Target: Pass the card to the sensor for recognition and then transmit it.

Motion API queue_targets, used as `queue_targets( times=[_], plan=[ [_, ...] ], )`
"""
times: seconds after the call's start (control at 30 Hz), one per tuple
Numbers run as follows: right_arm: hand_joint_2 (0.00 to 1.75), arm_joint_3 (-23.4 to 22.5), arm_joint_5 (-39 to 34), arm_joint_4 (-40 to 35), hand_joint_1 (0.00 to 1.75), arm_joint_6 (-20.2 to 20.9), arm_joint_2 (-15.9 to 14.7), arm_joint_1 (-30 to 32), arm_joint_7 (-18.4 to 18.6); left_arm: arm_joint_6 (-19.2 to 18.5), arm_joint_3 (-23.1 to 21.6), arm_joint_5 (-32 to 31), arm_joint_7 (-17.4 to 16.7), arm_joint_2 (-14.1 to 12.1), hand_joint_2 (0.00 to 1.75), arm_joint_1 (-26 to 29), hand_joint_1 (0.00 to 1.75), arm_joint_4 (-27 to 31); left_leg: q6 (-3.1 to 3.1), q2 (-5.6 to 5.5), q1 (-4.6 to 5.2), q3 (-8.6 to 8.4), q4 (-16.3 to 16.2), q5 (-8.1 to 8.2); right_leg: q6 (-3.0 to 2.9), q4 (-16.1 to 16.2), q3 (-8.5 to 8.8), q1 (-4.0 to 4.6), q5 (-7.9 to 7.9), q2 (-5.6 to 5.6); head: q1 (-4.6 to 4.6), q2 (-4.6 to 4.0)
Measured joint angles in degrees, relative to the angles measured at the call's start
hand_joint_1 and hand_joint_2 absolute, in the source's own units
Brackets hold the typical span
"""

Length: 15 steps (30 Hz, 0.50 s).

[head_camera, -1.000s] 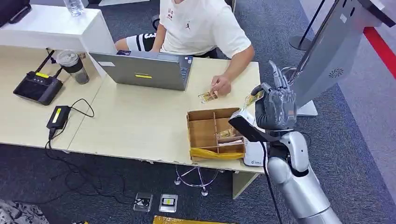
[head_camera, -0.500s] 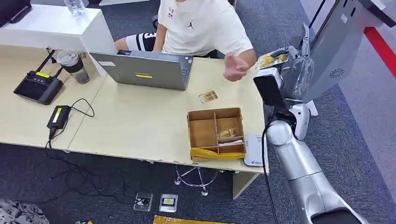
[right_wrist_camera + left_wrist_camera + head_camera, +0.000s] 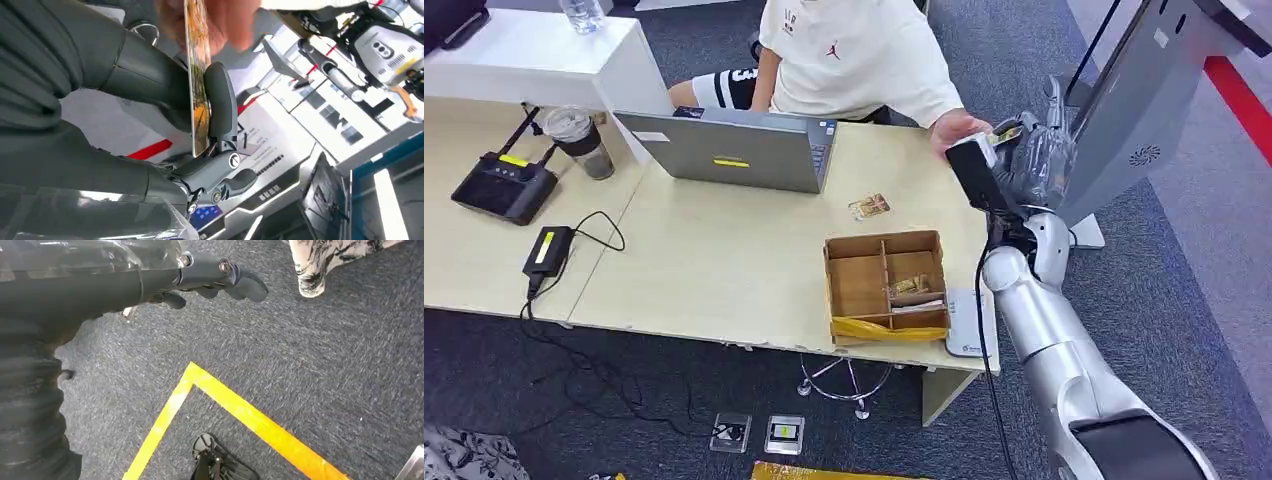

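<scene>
A box (image 3: 886,284) sits on the desk (image 3: 724,260), a loose card (image 3: 870,207) just behind it, a laptop (image 3: 734,150) farther back-left, and a person (image 3: 854,55) seated behind the laptop.

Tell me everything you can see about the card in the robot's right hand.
The card is thin, flat and stiff, with an orange-yellow printed face, seen almost edge-on in the right wrist view. The right hand pinches its lower part between the thumb and dark fingers. Its far end reaches the person's hand, blurred there. In the head view it is held up beyond the table's far right corner, by the grey kiosk.
</scene>
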<state>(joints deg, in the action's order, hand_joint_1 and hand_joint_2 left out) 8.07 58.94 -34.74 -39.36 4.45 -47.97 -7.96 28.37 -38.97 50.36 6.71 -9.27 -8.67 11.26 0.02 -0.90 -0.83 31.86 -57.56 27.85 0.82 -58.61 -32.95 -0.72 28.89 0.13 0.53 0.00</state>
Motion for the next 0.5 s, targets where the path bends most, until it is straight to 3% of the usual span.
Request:
queue_targets(
  times=[0.17, 0.27, 0.3, 0.5],
  plan=[
    [1.75, -0.02, 0.05, 0.18, 1.75, 0.00, 0.07, -0.02, 0.00, 0.08, 0.00, 0.02, -0.06, 0.00, 1.75, 0.00, 0.00, 0.00, 0.00, 0.00, 0.00, 0.00, 0.00, 0.00, 0.00, 0.00, 0.00, 0.00, 0.00, 0.00, 0.00, 0.00],
    [1.75, -0.02, 1.08, 3.55, 1.75, 0.00, 1.89, -0.12, 0.07, 2.12, 0.00, 0.28, -2.16, 0.31, 1.75, 0.00, 0.00, 0.00, 0.00, 0.00, 0.00, -0.02, 0.00, 0.00, 0.00, 0.00, 0.01, 0.00, 0.00, 0.01, 0.02, 0.00],
    [1.75, 0.02, 1.95, 5.72, 0.00, 0.46, 3.77, -0.14, 0.28, 3.72, 0.00, 0.65, -4.13, 0.61, 1.75, 0.01, 0.00, 0.02, 0.00, 0.00, 0.00, -0.02, 0.00, 0.00, 0.00, -0.01, 0.02, 0.00, 0.00, 0.00, 0.02, 0.00],
    [1.75, 0.57, 3.69, 8.29, 0.00, 3.69, 5.73, -0.18, 1.25, 8.18, 0.00, 0.85, -6.05, 1.86, 1.75, 0.03, 0.00, 0.00, 0.00, -0.01, 0.01, -0.03, 0.00, -0.01, 0.00, -0.01, 0.03, -0.01, 0.00, -0.01, 0.02, 0.00]
  ],
)
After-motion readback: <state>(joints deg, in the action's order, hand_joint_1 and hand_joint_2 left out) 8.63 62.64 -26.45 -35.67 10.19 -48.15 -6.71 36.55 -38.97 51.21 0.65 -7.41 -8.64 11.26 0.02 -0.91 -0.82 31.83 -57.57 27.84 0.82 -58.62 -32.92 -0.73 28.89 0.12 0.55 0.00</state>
